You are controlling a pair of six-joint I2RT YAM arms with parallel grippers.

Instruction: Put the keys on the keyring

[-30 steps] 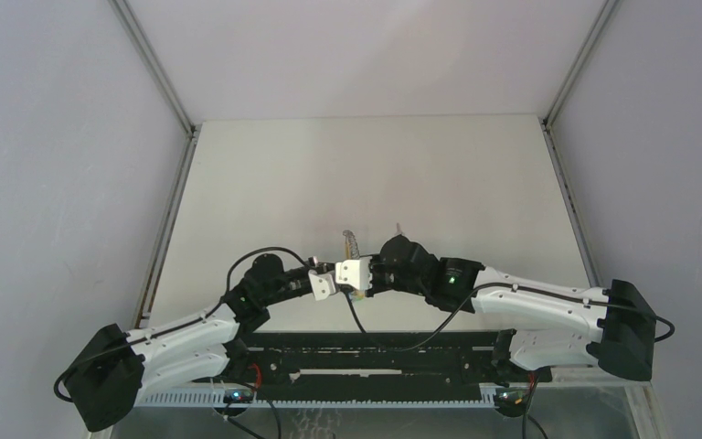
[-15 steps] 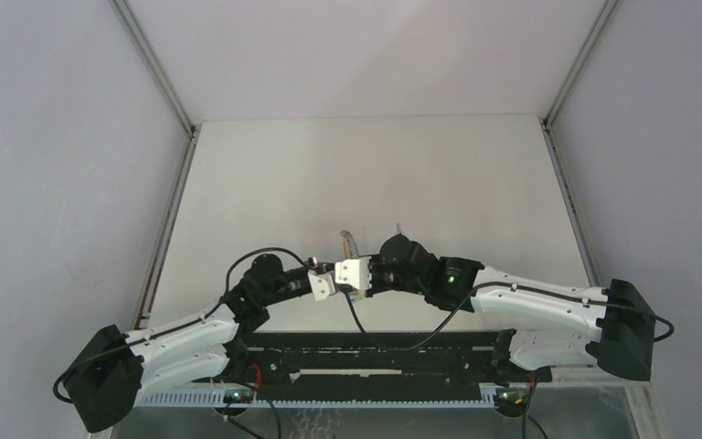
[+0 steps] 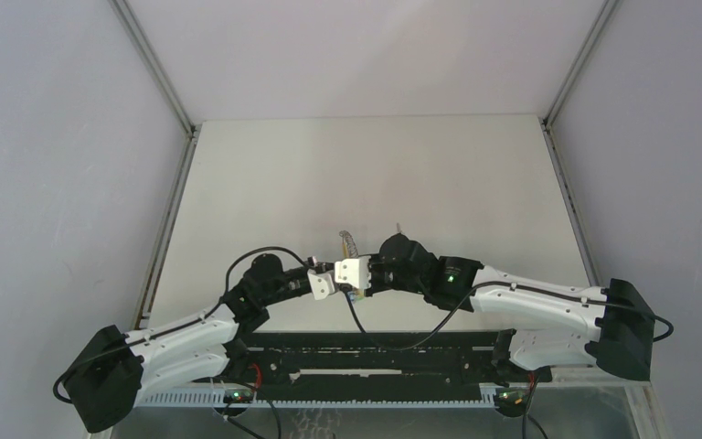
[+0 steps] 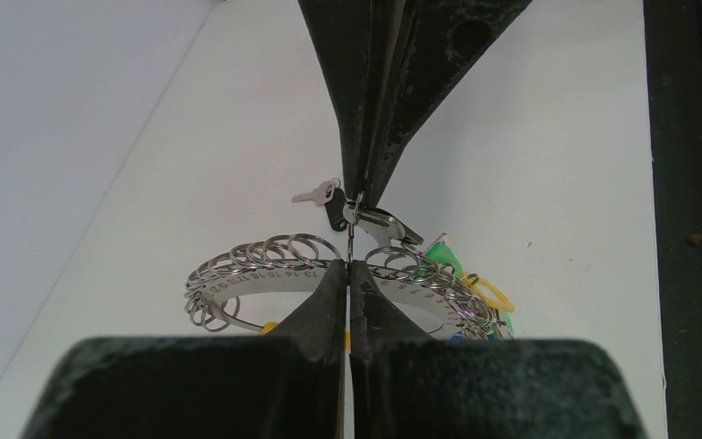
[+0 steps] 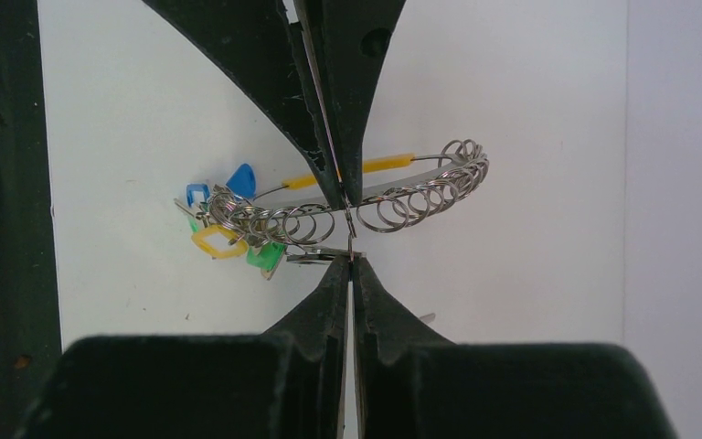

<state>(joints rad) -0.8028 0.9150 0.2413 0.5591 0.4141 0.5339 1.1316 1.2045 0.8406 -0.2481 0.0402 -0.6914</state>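
Note:
The keyring (image 4: 265, 274) is a curved silvery band strung with many small split rings, hanging above the table between my two grippers; in the right wrist view the keyring (image 5: 420, 197) arcs to the right. My left gripper (image 4: 348, 263) is shut on one thin small ring of it, seen edge-on. Tip to tip with it, my right gripper (image 5: 350, 259) is shut on a flat silver key (image 5: 315, 256) at that same ring. Keys with blue (image 5: 240, 180), yellow (image 5: 212, 242) and green (image 5: 265, 257) tags hang bunched at one end. A black-headed key (image 4: 334, 208) lies on the table below.
From above, both arms meet over the near middle of the white table (image 3: 375, 174), with a bit of the keyring (image 3: 350, 243) showing beyond them. A black rail (image 4: 686, 183) runs along the table's near edge. Grey walls enclose the table on both sides.

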